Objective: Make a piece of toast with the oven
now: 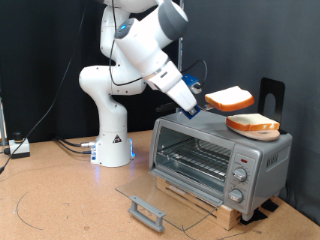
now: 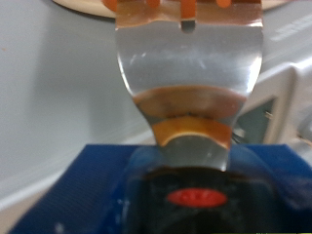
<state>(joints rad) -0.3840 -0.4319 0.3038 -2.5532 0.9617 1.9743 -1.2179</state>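
The oven (image 1: 220,160) stands on the table at the exterior view's right, its glass door (image 1: 165,203) dropped open and the wire rack (image 1: 195,158) bare. One piece of toast (image 1: 252,124) lies on the oven's roof. A second slice (image 1: 229,98) rides in the air above the roof's near corner, on the metal blade of a black-handled spatula (image 2: 188,73). My gripper (image 1: 193,92) is shut on that handle, just to the slice's left in the exterior view. In the wrist view the blade's slotted tip reaches over the lower slice and its pale wooden plate.
The oven sits on a wooden board (image 1: 205,206). A black stand (image 1: 271,93) rises behind the oven's roof. The arm's white base (image 1: 112,140) stands to the oven's left, with cables and a small grey box (image 1: 18,147) at the far left edge.
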